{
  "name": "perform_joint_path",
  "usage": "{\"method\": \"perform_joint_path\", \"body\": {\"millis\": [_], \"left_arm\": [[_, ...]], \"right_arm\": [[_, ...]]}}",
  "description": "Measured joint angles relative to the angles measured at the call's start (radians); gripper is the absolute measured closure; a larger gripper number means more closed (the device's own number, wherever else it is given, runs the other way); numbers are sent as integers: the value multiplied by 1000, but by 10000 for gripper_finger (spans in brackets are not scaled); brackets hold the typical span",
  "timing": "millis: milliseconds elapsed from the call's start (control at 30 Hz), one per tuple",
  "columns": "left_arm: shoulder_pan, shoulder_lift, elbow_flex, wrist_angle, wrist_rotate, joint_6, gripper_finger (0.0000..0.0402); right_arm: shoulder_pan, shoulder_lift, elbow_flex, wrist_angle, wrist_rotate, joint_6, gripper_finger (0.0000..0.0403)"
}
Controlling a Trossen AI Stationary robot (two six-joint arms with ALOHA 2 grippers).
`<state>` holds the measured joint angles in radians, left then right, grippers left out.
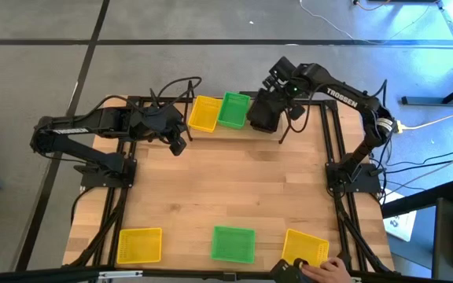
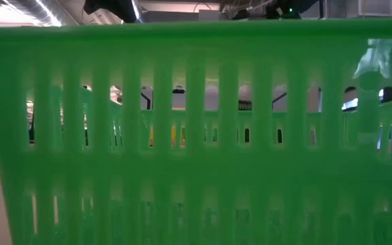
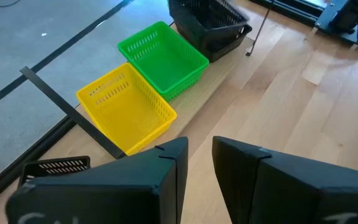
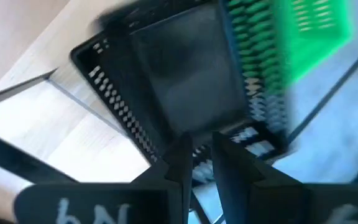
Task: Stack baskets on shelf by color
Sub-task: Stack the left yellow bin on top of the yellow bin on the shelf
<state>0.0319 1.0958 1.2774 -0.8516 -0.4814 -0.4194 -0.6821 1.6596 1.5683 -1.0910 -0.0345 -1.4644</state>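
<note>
At the desk's far edge, the right gripper (image 1: 267, 101) fingers pinch the black plastic mesh basket's (image 1: 263, 112) rim, setting it on the shelf (image 3: 199, 99) beside green (image 1: 233, 109) and yellow (image 1: 204, 114) mesh baskets, on top of another black basket; left gripper (image 1: 178, 145) waits, fingers narrowly parted.

Two matte-black jointed arms, left arm (image 1: 85, 126) and right arm (image 1: 344, 98), white TROSSEN lettering on the right, black cables looping, blocky angular black jaws.
</note>
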Motion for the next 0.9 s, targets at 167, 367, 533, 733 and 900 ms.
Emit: {"method": "perform_joint_path", "body": {"millis": [167, 367, 533, 733, 900], "left_arm": [[0, 0, 0, 0, 0, 0, 335], [0, 0, 0, 0, 0, 0, 335], [0, 0, 0, 0, 0, 1, 335], [0, 0, 0, 0, -8, -25, 335], [1, 0, 0, -39, -46, -45, 335]], "right_arm": [[0, -1, 30, -55, -2, 44, 344], [4, -1, 31, -37, -110, 51, 344], [23, -10, 31, -18, -270, 129, 344], [100, -107, 32, -69, -301, 203, 351], [201, -237, 32, -86, -301, 376, 360]]}}
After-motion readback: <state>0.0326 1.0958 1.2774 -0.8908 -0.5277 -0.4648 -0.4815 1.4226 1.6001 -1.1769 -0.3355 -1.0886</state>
